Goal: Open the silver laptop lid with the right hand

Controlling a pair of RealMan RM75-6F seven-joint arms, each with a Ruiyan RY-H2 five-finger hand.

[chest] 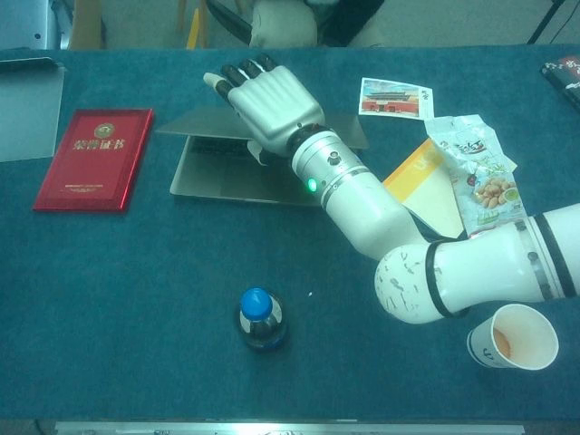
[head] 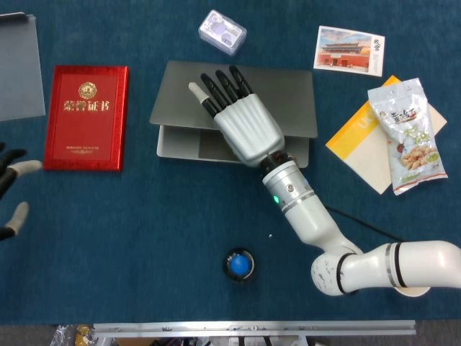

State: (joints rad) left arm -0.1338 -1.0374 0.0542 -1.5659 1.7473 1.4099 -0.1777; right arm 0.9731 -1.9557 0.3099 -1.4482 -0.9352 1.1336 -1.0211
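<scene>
The silver laptop lies in the middle of the table with its lid [head: 288, 101] raised partway off the base [head: 180, 144]. In the chest view the lid [chest: 204, 123] stands clear above the keyboard deck [chest: 217, 177]. My right hand [head: 241, 119] grips the lid's front edge, fingers laid flat on top and the thumb tucked beneath; the right hand [chest: 267, 100] is also seen in the chest view. My left hand [head: 9, 193] shows only at the left edge of the head view, fingers apart and holding nothing.
A red certificate book [head: 86, 115] lies left of the laptop. A blue-capped bottle [head: 239, 265] stands near the front. A small card box [head: 222, 30], a postcard [head: 349, 50], a yellow envelope [head: 356, 140] and a snack bag [head: 407, 133] lie behind and right. A paper cup [chest: 512, 335] stands front right.
</scene>
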